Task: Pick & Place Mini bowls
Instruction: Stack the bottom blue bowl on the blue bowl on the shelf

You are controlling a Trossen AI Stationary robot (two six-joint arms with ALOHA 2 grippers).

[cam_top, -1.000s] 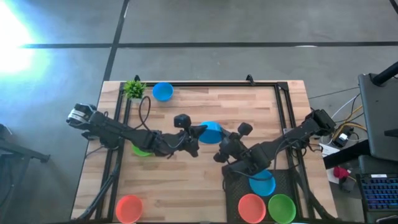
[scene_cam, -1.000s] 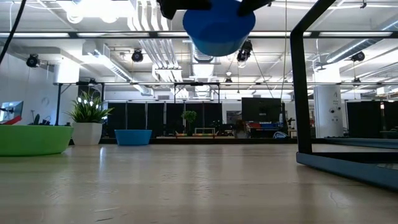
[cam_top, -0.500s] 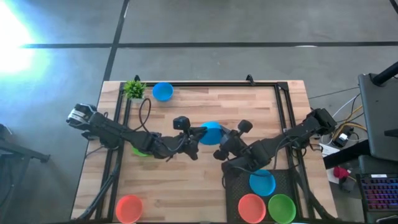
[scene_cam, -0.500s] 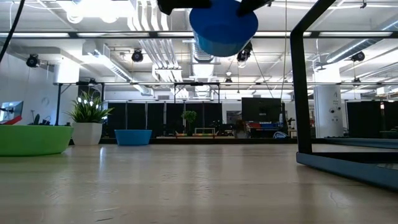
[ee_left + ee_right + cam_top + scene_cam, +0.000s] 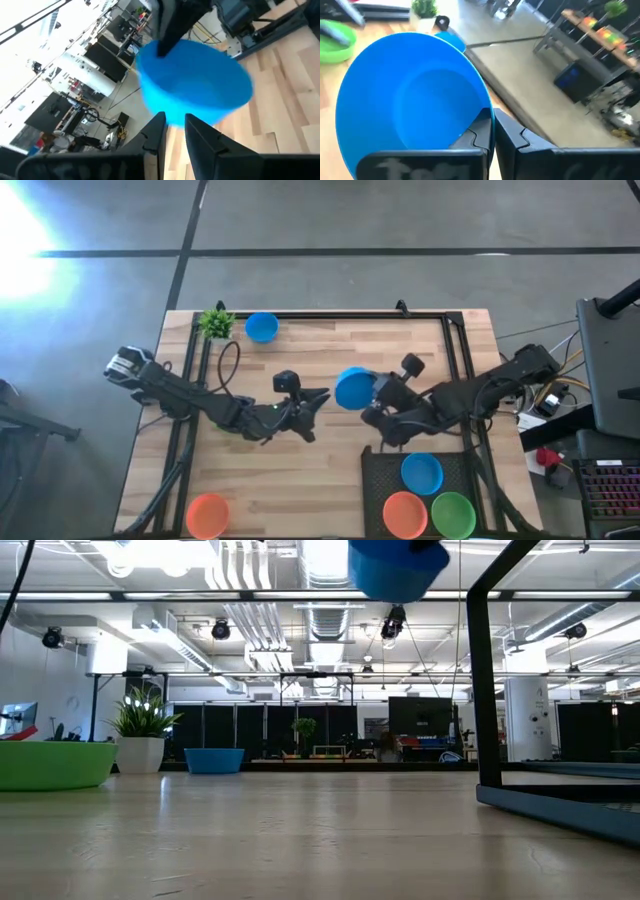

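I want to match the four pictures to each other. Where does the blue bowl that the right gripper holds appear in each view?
High view: held blue bowl at table centre, on the right gripper.
Low view: at the top edge, above the table.
Left wrist view: in the middle.
Right wrist view: fills the left side.
Shared landmark: the potted plant, also in the low view and the right wrist view.

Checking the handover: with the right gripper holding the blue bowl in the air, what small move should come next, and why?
Probably carry the blue bowl toward the black tray. The right gripper is shut on its rim, the left gripper stands apart from it, and the tray already holds blue, orange and green bowls.
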